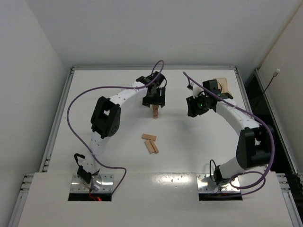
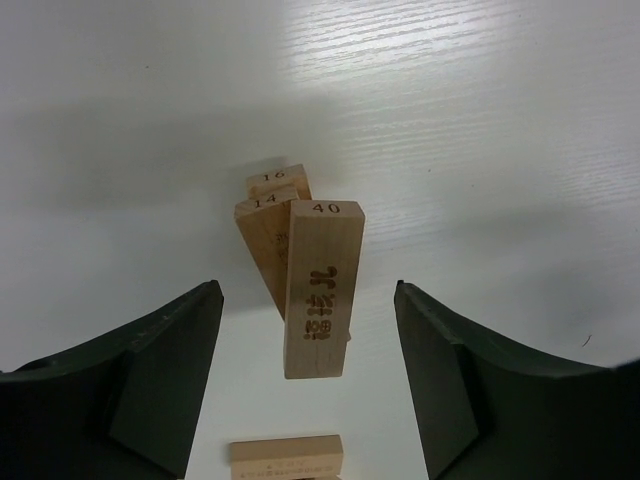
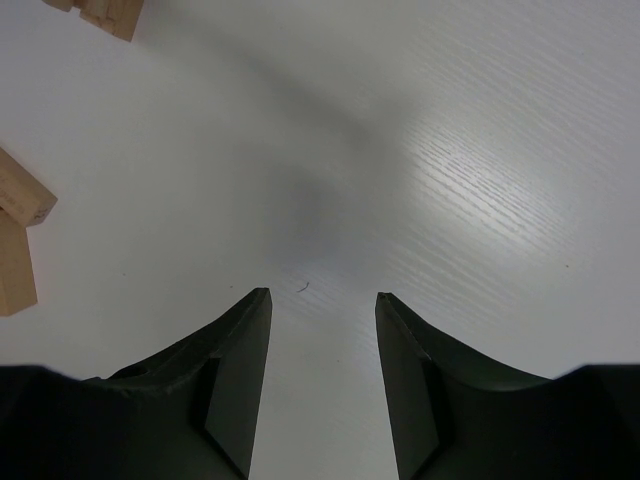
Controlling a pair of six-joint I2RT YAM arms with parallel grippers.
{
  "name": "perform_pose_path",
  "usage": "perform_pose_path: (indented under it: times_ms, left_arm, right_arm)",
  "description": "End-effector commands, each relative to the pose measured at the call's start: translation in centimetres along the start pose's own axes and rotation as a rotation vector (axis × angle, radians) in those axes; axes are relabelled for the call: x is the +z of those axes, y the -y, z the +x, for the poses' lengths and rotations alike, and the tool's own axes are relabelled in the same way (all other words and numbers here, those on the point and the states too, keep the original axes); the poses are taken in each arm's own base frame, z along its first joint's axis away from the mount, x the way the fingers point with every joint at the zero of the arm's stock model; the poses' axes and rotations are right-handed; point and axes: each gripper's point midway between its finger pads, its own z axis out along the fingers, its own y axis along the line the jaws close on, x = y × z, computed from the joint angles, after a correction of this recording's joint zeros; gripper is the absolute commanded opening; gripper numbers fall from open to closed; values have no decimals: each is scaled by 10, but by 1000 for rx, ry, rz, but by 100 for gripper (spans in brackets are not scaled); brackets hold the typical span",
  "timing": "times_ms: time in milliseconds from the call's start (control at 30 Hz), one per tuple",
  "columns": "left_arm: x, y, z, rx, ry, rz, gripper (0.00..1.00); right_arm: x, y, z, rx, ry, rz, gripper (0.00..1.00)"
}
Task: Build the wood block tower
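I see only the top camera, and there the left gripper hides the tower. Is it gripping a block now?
Observer: No. In the left wrist view the left gripper is open. Its fingers stand apart from the plank marked 40 on both sides.
Operator: What is under that plank?
Observer: The plank marked 14 and the plank marked 16 lie partly below it, turned at a slight angle to it.
Operator: Does the right gripper carry anything?
Observer: No. In the right wrist view the right gripper is open, with only bare table between its fingers.
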Motion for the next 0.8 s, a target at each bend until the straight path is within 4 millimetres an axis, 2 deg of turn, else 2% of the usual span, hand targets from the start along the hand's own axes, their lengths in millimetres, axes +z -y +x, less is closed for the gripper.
perform_pose_path:
  times_ms: [0, 333, 533, 767]
  left_arm:
    - [-1, 0, -10, -6, 35, -9, 67]
    - [20, -10, 0, 0, -6, -38, 65]
    - [27, -9, 3, 9, -21, -33, 59]
    - [25, -6, 1, 9, -17, -21, 49]
  right_arm:
    - [-4, -4, -22, -10, 57, -18, 43]
    - [-4, -4, -22, -10, 57, -18, 43]
    - [-4, -4, -22, -10, 57, -18, 43]
    - [-4, -4, -22, -10, 57, -18, 43]
